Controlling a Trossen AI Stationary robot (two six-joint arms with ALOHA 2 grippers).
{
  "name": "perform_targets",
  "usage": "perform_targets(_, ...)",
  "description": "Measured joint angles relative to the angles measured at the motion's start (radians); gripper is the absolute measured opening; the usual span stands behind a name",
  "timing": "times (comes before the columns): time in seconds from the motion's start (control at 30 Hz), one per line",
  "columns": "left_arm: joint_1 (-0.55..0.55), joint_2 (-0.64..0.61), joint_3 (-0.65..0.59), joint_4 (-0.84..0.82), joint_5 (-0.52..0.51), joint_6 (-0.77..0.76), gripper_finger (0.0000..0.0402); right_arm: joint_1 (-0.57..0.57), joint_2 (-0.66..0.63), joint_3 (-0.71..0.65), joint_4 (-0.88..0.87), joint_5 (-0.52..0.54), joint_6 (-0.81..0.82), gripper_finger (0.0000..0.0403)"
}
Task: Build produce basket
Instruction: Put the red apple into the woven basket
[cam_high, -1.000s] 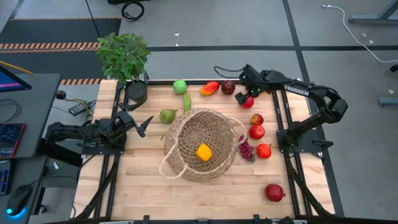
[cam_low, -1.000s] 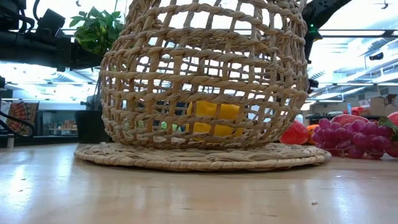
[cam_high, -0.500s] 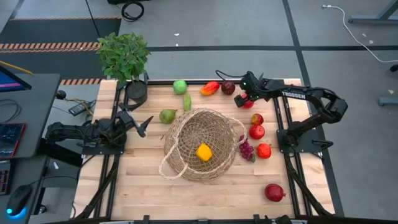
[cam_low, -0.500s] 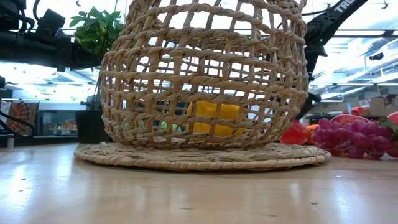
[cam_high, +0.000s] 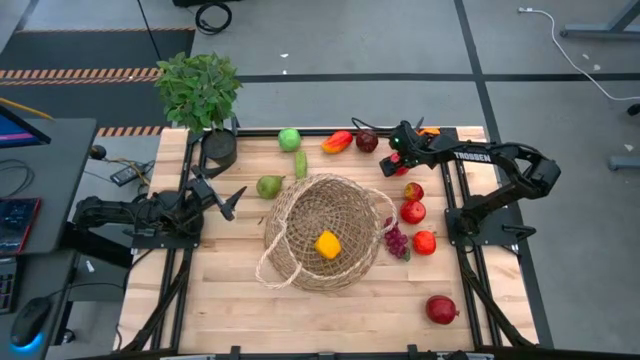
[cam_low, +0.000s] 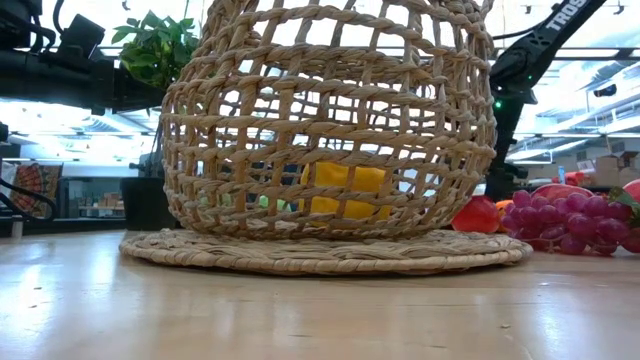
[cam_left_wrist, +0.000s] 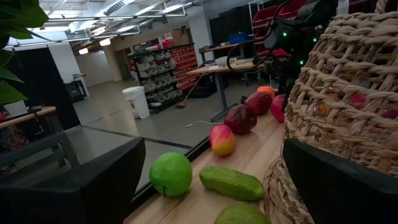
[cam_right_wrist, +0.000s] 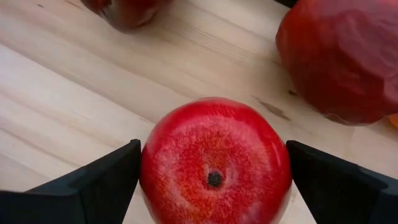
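Since a second ago the right gripper has dropped low, so it's now sitting right over a red apple. Left arm hasn't budged.

Wrist view is pretty clear: the fingers are spread wide with the apple sitting between them, dimple end facing the camera. I can't tell if the pads are actually touching its sides, and the apple looks like it's resting on the wood. A bigger dark red fruit is just beside it.

The basket is in the middle of the table, opening facing up, loop handle flopped out toward the front left. One yellow-orange piece is inside it.

Rest of the produce is outside: green apple, a small green cucumber-ish thing with its long axis running front to back, and a pear lying sideways with its narrow end pointing right. Grapes are right against the basket's right side.

Left gripper is parked at the left edge, spread open, pointing toward the basket.
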Motion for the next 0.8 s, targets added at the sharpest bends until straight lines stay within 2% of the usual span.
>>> perform_targets(0.3, 0.0, 0.0, 0.0, 0.0, 0.0, 0.0, 0.0388, 0.0, 0.002, 0.004, -0.004, -0.009, -0.001, 0.0377)
perform_targets(0.6, 0.0, 0.0, 0.0, 0.0, 0.0, 0.0, 0.0388, 0.001, 0.006, 0.047, -0.026, -0.064, 0.006, 0.0368)
perform_targets(0.8, 0.0, 0.0, 0.0, 0.0, 0.0, 0.0, 0.0388, 0.001, 0.006, 0.124, -0.014, -0.215, 0.061, 0.0368)
